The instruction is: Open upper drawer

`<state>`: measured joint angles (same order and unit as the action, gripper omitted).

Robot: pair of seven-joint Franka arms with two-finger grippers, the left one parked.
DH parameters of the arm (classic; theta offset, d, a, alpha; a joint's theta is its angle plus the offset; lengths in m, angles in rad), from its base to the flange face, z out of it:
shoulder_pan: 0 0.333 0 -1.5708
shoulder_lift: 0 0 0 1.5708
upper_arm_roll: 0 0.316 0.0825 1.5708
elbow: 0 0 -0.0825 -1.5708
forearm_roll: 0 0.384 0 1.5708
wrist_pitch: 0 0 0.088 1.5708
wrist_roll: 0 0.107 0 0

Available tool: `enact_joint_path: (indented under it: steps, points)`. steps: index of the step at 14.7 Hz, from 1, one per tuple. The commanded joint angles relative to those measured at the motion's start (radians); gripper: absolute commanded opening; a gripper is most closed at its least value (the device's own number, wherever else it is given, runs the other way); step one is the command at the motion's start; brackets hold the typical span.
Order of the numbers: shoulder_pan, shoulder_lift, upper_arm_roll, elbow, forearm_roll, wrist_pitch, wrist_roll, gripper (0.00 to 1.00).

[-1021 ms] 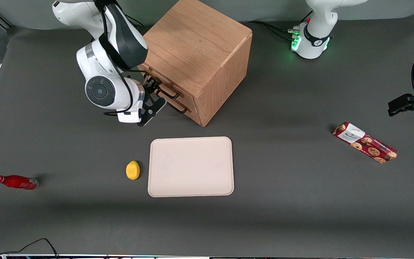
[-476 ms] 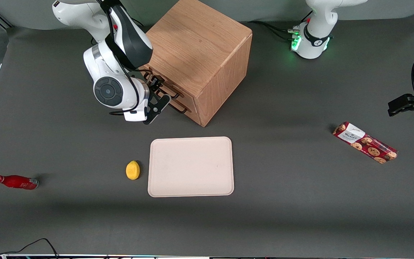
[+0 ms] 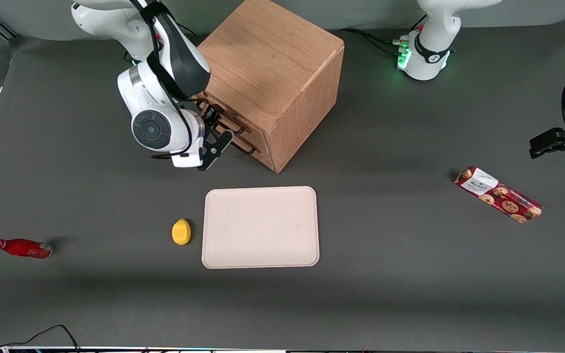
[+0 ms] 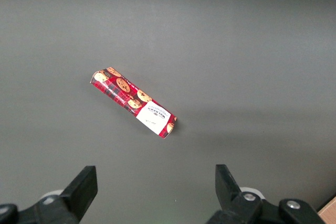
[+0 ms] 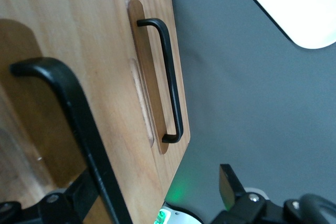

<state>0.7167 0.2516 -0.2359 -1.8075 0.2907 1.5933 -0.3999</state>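
The wooden cabinet (image 3: 272, 63) stands on the table with its two drawer fronts facing my working arm. The upper drawer sits flush in the cabinet; its thin black bar handle (image 3: 236, 128) (image 5: 79, 129) runs close across the right wrist view. My gripper (image 3: 216, 130) (image 5: 149, 195) is at this handle, open, with the bar lying between the spread fingers, close to one finger (image 5: 58, 205). The lower drawer's handle (image 3: 245, 147) (image 5: 170, 77) is just beneath, near the cabinet's bottom edge.
A pale rectangular tray (image 3: 260, 227) lies nearer the front camera than the cabinet, with a yellow lemon (image 3: 181, 231) beside it. A red bottle (image 3: 20, 248) lies at the working arm's end of the table. A cookie box (image 3: 498, 194) (image 4: 134, 102) lies toward the parked arm's end.
My arm has barely moved; the gripper was already at the handles. The drawer has not moved.
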Motion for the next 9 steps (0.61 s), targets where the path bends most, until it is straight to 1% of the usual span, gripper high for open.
enact_joint_path:
  steps: [1,5,9]
  points:
    - [-0.01,0.031,0.001,0.01,0.025,0.013,-0.048,1.0]
    - [-0.017,0.034,0.001,0.017,0.025,0.013,-0.056,1.0]
    - [-0.026,0.044,-0.008,0.036,0.025,0.011,-0.099,1.0]
